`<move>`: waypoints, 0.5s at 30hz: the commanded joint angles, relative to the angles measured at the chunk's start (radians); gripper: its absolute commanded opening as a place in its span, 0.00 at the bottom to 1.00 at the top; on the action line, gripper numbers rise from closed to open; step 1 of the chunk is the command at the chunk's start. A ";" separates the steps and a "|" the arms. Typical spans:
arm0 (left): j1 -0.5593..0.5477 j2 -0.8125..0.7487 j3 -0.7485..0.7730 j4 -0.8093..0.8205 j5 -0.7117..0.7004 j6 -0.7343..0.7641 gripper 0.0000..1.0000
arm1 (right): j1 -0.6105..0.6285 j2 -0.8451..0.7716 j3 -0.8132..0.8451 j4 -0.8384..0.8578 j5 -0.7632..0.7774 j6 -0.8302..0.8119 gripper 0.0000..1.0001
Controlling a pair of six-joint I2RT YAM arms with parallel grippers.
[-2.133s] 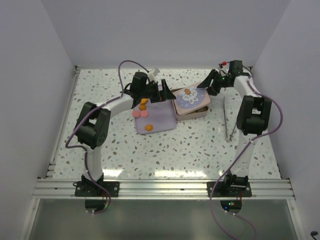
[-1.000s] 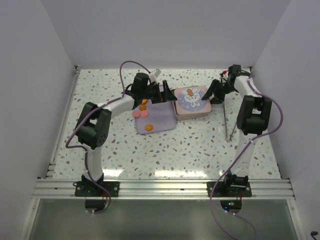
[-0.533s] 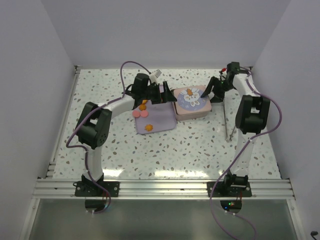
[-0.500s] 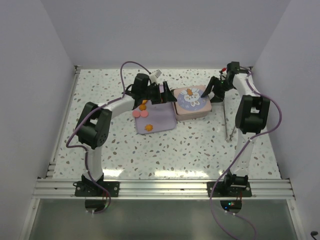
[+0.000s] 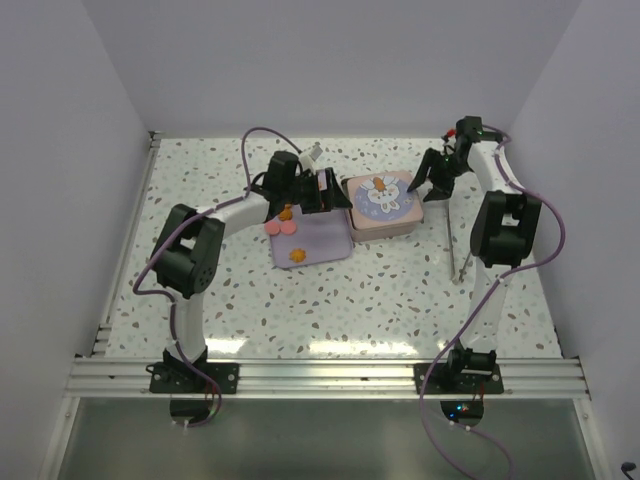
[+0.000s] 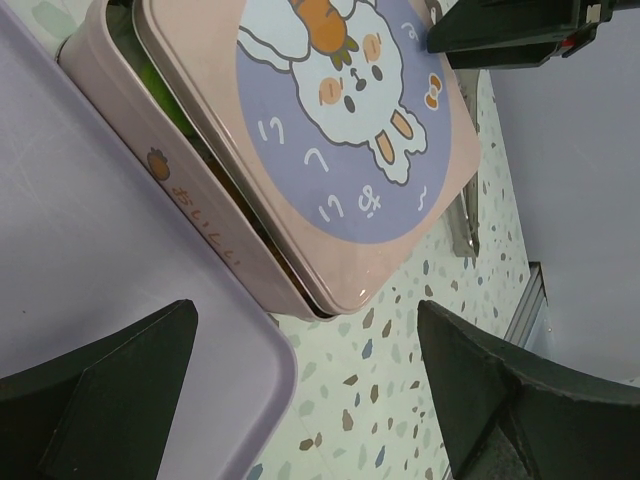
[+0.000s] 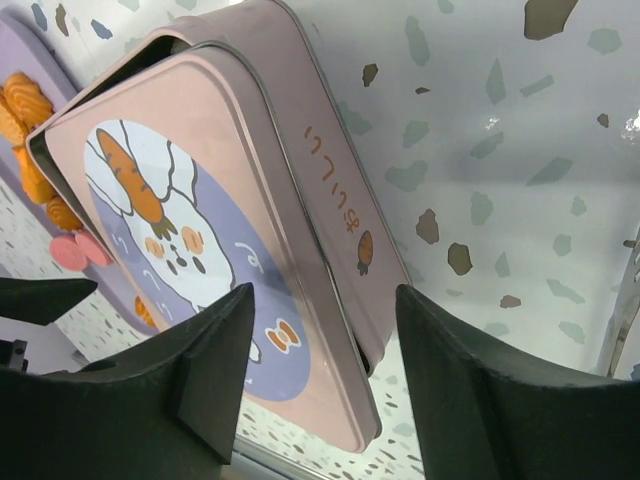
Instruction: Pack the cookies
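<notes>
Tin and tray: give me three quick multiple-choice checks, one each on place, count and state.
1. In the top view, where is the tray relative to the tin?
A. right of it
B. left of it
C. stacked on it

2. How many pink cookies lie on the tray?
A. none
B. six
C. two

3. How is the lid sitting?
A. resting on the tin, askew, with a gap along one side
B. standing upright against the back wall
C. flat on the tray

Answers:
1. B, the top view shows the tray beside the tin on its left.
2. C, two pink discs lie side by side near the tray's left edge.
3. A, the left wrist view shows a dark gap between the lid's rim and the tin's wall.
</notes>
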 commanded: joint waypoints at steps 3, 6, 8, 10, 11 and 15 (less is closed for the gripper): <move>-0.003 -0.017 -0.011 0.027 -0.005 0.017 0.97 | -0.001 -0.047 -0.023 -0.009 0.004 -0.021 0.54; -0.003 -0.021 -0.016 0.026 -0.009 0.018 0.97 | 0.001 -0.053 -0.042 -0.002 0.006 -0.021 0.45; -0.003 -0.026 -0.017 0.024 -0.009 0.018 0.97 | -0.001 -0.057 -0.049 0.008 0.007 -0.018 0.42; -0.001 -0.026 -0.022 0.026 -0.008 0.018 0.97 | -0.001 -0.055 -0.051 0.008 0.009 -0.018 0.40; -0.003 -0.028 -0.025 0.024 -0.009 0.018 0.97 | 0.001 -0.052 -0.051 0.007 0.010 -0.019 0.39; -0.003 -0.034 -0.031 0.024 -0.013 0.020 0.97 | -0.001 -0.052 -0.065 0.016 0.000 -0.015 0.38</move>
